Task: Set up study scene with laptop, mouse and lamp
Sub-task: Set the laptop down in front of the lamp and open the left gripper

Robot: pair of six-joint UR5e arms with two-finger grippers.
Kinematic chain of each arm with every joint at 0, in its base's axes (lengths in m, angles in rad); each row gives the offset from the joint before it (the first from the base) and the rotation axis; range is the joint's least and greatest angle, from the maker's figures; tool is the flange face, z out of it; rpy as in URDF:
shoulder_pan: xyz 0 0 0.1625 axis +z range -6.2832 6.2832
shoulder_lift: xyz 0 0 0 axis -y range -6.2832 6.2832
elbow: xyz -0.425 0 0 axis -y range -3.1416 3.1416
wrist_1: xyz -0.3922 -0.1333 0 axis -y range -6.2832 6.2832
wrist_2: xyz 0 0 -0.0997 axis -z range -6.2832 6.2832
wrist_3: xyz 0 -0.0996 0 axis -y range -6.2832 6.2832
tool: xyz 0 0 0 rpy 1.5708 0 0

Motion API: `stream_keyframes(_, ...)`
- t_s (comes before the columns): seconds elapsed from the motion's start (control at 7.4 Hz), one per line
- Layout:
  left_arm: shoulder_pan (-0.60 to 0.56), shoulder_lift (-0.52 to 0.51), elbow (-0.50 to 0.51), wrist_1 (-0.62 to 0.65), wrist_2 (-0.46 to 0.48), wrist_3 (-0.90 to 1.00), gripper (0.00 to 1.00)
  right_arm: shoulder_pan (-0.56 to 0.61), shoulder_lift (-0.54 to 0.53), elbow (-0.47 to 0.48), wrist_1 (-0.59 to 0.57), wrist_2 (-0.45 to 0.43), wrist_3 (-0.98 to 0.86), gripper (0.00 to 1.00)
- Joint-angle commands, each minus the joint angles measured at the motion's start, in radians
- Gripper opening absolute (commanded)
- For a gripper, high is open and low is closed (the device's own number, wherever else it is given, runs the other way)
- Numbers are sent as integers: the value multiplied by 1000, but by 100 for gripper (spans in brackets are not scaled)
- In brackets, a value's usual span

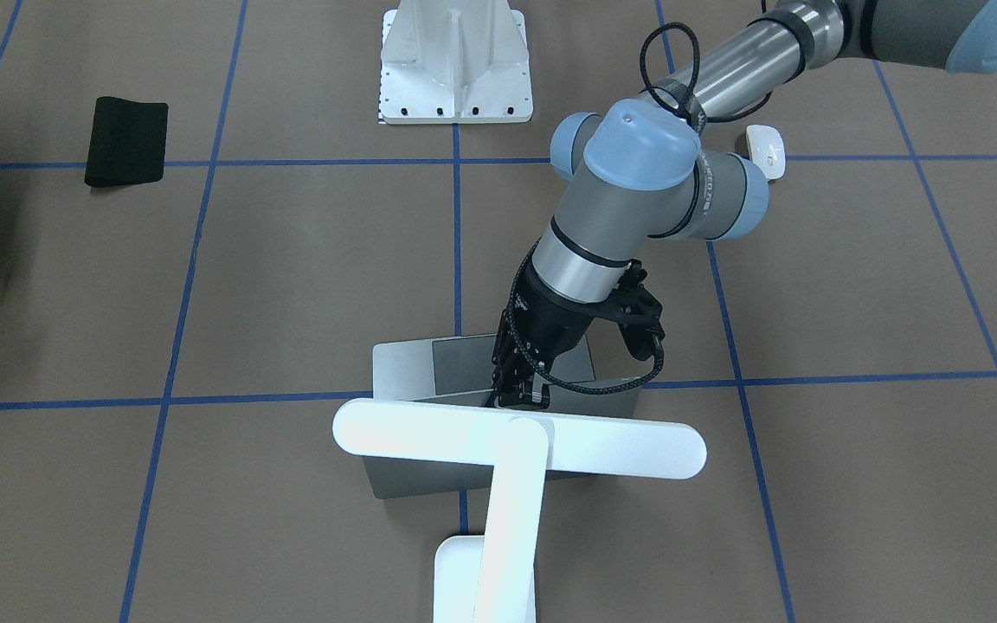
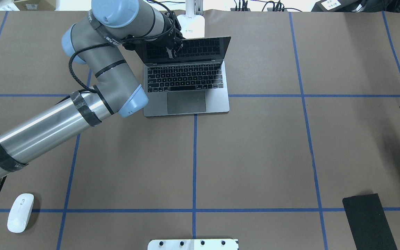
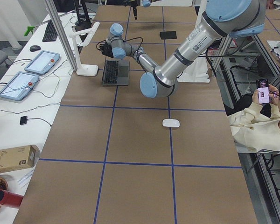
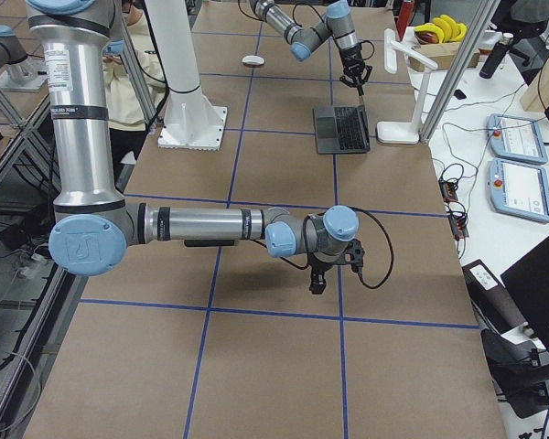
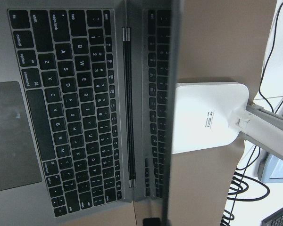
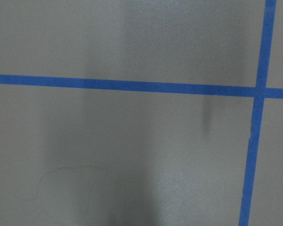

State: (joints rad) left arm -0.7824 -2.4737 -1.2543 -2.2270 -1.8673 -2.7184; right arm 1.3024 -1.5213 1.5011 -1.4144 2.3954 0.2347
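**Left gripper** (image 1: 516,394): set at the top edge of the laptop (image 2: 186,78) screen, one finger on each side of it. The jaws look narrow. Whether they pinch the screen or only straddle it cannot be told. The wrist view shows the screen edge-on and leaning back from the keyboard.

**Laptop:** open, at the middle of the far edge of the desk (image 2: 255,156), keyboard toward the robot.

**Lamp** (image 1: 516,441): base just behind the screen at the same far edge, not touching it. The bar head runs parallel to the screen, above and behind it.

**Mouse** (image 2: 20,212): by the robot-side edge, toward the left corner, well apart from the laptop.

**Right gripper** (image 4: 317,283): hangs over bare desk toward the right end. Its spread cannot be told.

**Assessment:** the screen appears fully opened. The mouse is not yet beside the laptop.

**Risks:**
- Further backward push would drive the screen into the lamp's arm and could tip the lamp.
- Lifting away without releasing would drag the laptop or raise its front edge.
- A steep upward exit could catch the wrist cable on the bar head.
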Motion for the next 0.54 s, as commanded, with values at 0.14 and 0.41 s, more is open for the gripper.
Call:
stream_keyframes(0.14, 0, 5, 3, -14, -1, 66, 27, 0, 0, -1, 0, 1, 0, 100)
stream_keyframes(0.41, 0, 10, -4, -17, -1, 127, 46, 0, 0, -1, -2, 1, 0, 100)
